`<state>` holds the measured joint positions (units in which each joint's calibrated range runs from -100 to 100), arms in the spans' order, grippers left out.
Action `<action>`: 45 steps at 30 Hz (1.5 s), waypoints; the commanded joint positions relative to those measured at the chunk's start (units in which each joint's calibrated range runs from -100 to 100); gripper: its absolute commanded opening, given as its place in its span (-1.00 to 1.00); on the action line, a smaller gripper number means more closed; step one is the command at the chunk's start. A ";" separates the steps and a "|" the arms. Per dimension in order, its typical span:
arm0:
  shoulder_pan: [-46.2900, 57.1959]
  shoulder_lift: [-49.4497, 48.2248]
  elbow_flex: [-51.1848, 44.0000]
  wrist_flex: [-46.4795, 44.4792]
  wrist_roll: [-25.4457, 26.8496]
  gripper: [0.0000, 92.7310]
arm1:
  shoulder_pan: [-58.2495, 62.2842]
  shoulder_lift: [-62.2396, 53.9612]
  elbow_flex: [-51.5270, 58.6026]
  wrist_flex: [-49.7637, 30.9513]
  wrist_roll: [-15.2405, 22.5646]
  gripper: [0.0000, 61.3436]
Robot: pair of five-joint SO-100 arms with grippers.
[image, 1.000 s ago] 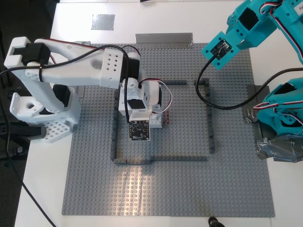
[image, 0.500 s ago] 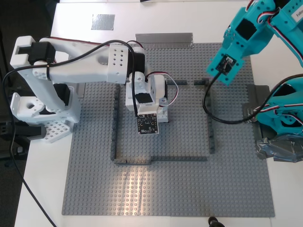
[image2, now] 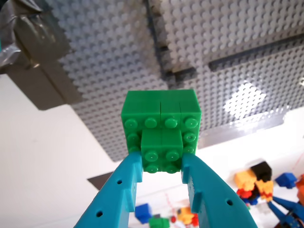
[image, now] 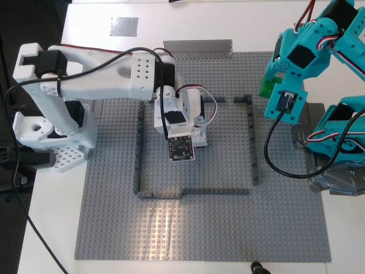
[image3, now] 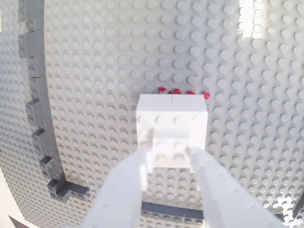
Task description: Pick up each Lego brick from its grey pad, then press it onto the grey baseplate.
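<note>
Two bricks, neither with legible writing. My first gripper [image2: 161, 173] clamps the green brick [image2: 161, 128] above the baseplate [image: 285, 228] edge. My second gripper [image3: 168, 164] pinches the white brick [image3: 172, 121] beside red studs [image3: 183, 91].

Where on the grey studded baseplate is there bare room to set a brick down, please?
The large grey studded baseplate is bare below the thin dark grey brick outline, and inside the outline toward the exterior view's right. It is mostly clear around the white brick held by my second gripper.
</note>
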<state>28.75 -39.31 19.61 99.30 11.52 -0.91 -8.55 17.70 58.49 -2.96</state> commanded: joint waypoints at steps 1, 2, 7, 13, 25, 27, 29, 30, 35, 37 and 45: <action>-3.32 -1.12 -0.24 0.70 0.12 -1.00 | 0.80 -0.55 0.04 0.26 0.15 -0.85; -4.26 -1.04 -0.15 0.70 0.12 -1.00 | 0.80 -0.55 0.22 0.26 0.20 -0.85; -9.70 -1.04 -0.06 0.70 0.08 -1.00 | 0.87 -0.72 1.13 0.75 0.39 -0.85; -13.69 -1.04 -0.33 0.70 0.08 -1.00 | 0.73 -0.81 1.40 0.34 0.25 -0.85; -19.21 -0.44 0.48 0.70 -3.49 -1.00 | 0.58 -1.06 3.20 -2.02 0.69 -0.84; -19.06 -0.35 0.57 0.70 -3.49 -1.00 | 0.58 -1.15 3.11 -2.34 0.73 -0.84; -19.06 -0.35 0.57 0.70 -3.49 -1.00 | 0.58 -1.24 2.39 -2.34 0.39 -0.85; -19.06 -0.26 0.57 0.70 -3.49 -1.00 | 0.58 -1.24 1.94 -2.18 0.29 -0.85; -19.06 2.48 0.57 0.70 -3.49 -1.00 | 0.58 -0.98 -0.05 -1.12 -0.05 -0.86; -18.99 5.32 0.57 0.70 -3.49 -1.00 | 0.58 -0.89 -0.50 -0.88 -0.10 -0.87; -19.64 9.26 0.12 -5.08 -3.54 -1.00 | 0.58 -0.89 -4.65 1.32 -0.73 -0.89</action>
<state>9.58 -30.18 20.39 96.09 8.23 -0.36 -8.03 19.15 59.13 -3.30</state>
